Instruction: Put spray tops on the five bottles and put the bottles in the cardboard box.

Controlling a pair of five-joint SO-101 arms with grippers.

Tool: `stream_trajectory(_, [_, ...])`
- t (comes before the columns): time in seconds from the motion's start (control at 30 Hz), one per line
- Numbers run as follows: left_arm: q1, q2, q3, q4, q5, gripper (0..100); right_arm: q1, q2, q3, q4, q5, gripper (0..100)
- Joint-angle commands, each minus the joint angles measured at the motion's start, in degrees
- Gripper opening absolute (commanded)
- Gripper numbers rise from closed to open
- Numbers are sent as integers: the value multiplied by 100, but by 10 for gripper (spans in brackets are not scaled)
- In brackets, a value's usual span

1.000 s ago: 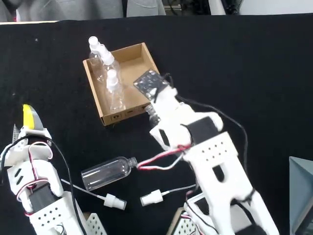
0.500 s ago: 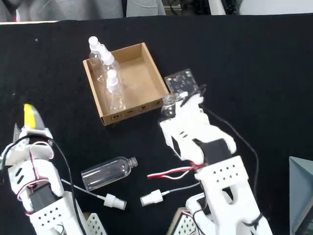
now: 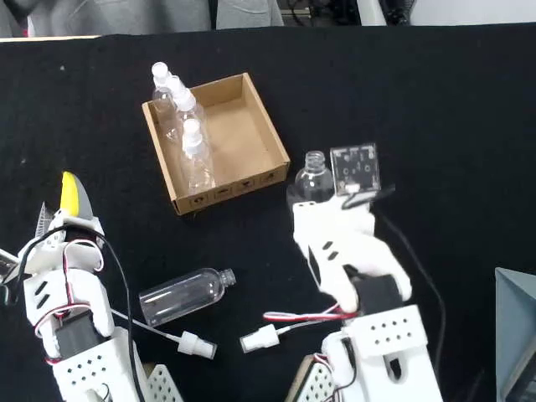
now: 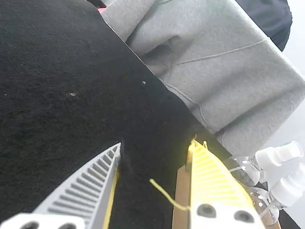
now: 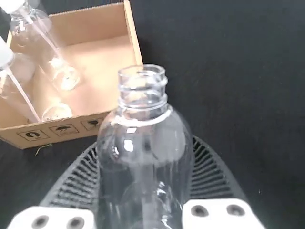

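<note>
Bottle (image 5: 143, 138), uncapped and upright, sits pinched in the right claw (image 5: 145, 162), just beside the box (image 3: 228, 190) at its near right corner. Three capped bottles (image 3: 193, 146) rest in the box. Another bare bottle (image 3: 180, 295) lies on the bench (image 3: 435, 100) well short of the box, two spray tops (image 3: 197, 343) by it. Left claw (image 4: 156, 145) is spread, empty. Risk: the smooth bottle could twist or slip in the grip when a top is pressed on, or the long tube could miss the narrow neck
</note>
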Motion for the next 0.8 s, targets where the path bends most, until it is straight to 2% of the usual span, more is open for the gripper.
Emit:
stream_trajectory(0.0, [75,-97,75,-97,-88,206,123,-646,330,-527,-53,100])
stream_trajectory(0.13, [110,-97,66,-79,-334,206,123,-1200,743,-782,-53,100])
stream_trajectory(0.33, [541,-97,22,-44,-360,206,123,-1930,1147,-782,-18,100])
stream_trajectory(0.4, [620,-97,-154,237,-475,206,123,-2149,1262,-782,-18,100])
stream_trajectory(0.6, [1138,-97,-989,1758,-1433,206,149,-2695,1534,-782,-9,100])
stream_trajectory(0.77, [1596,-97,-1385,2312,-1776,206,149,-3064,1736,-782,0,100])
